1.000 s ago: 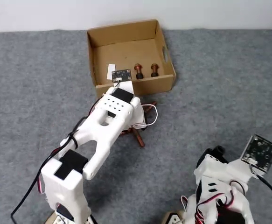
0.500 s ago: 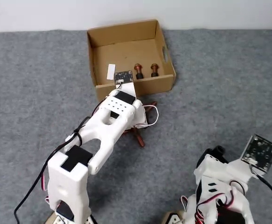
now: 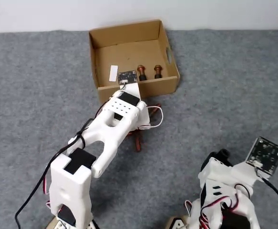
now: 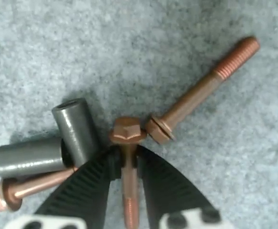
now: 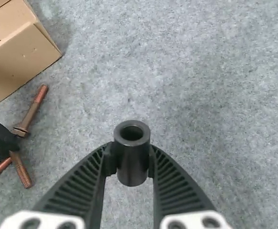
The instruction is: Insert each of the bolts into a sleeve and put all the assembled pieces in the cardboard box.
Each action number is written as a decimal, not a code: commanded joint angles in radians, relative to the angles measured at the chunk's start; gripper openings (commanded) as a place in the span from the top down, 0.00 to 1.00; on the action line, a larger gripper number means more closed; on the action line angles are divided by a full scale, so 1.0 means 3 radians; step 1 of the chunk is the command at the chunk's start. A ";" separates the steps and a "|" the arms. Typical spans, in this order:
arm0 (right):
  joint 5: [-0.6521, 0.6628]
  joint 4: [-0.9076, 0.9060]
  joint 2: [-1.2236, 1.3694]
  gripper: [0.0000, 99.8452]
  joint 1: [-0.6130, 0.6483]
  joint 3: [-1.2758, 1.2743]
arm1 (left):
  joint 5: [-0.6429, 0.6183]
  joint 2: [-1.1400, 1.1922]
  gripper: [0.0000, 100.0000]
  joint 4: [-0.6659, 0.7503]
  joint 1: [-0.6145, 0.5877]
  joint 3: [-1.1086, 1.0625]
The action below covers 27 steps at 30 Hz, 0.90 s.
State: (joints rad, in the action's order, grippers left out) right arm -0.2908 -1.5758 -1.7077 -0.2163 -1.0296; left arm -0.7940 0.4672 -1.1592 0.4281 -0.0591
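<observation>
The bolt [image 4: 128, 135] I have is copper-coloured with a hex flange head and a thread at the far end. I judge it stiff, fairly light and smooth enough to swivel in a pinch, so the hold belongs on the plain shank right under the head. That is where the left gripper [image 4: 127, 157] has it, jaws closed snug on the shank with the head just past the tips. It sits over the grey carpet [image 3: 224, 86] just in front of the cardboard box [image 3: 129, 90]. Touching its head lies a loose bolt [image 4: 203, 90], and beside it are a spare sleeve [image 4: 76, 130], a second spare sleeve [image 4: 29, 156] and a further bolt [image 4: 31, 187]. The sleeve [image 5: 131, 150] for mating is dark grey, short and thick-walled, rigid and I expect slick. The right gripper [image 5: 131, 162] clamps it at mid-body with the bore facing out, well apart from the bolt. Two assembled pieces [image 3: 141, 72] stand in the box.
</observation>
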 commanded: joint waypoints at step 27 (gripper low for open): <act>0.0041 0.0084 -0.0008 0.99 0.0202 0.0020 | 0.0138 0.0036 0.86 -0.0348 0.0281 0.0059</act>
State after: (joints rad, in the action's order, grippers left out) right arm -0.2908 -1.5758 -1.7077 -0.1642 -1.0296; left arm -0.7633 0.4826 -1.2543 0.5340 -0.0483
